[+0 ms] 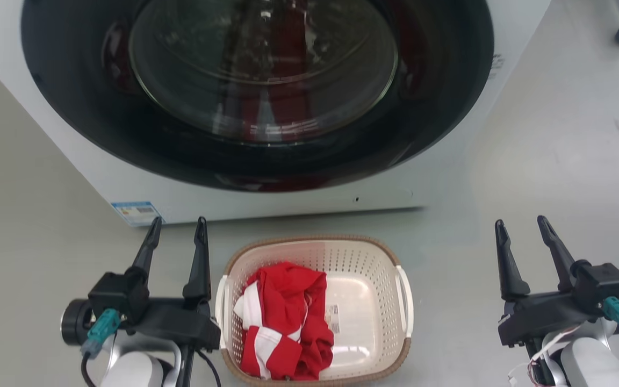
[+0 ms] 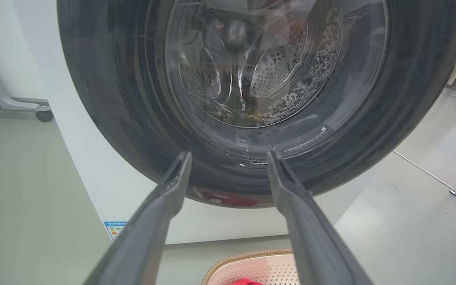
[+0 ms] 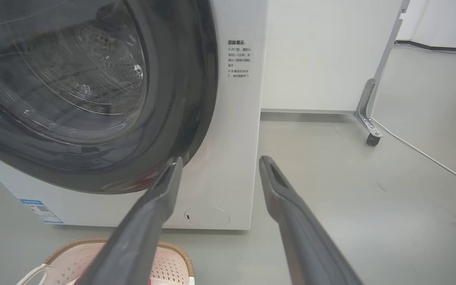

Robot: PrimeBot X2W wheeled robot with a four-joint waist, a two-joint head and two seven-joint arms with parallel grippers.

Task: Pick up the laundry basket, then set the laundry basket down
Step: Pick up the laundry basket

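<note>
The laundry basket (image 1: 315, 237) sits on the grey floor (image 1: 556, 161) just in front of the washing machine (image 1: 299, 200), near the robot and between its two arms. A crumpled red and white garment (image 1: 288, 317) lies in its left half, and the right half of the bottom is bare. The left gripper (image 1: 178, 226) hovers just beside the left handle (image 1: 221, 301) with its fingers apart and nothing between them, tips pointing toward the machine. Its wrist does not touch the basket's side. The right gripper (image 1: 520, 223) is also spread and empty, but it is well apart from the right handle (image 1: 405, 301), out over bare floor. By my reading the lift has not begun. The basket looks light: thin perforated plastic, stiff enough to keep its shape, though the walls will likely flex a little under a squeeze. The one soft garment adds little weight, but it lies off-centre, so the left side may sag slightly. The smooth white handles are the natural places to grip — one gripper closing on each — and being glossy they may slip unless the fingers close squarely around them. The brown woven-look rim is rougher and could serve as a second choice. A one-sided lift would probably tilt the basket and let the garment slide — so the right arm needs to come in toward its handle first.
</note>
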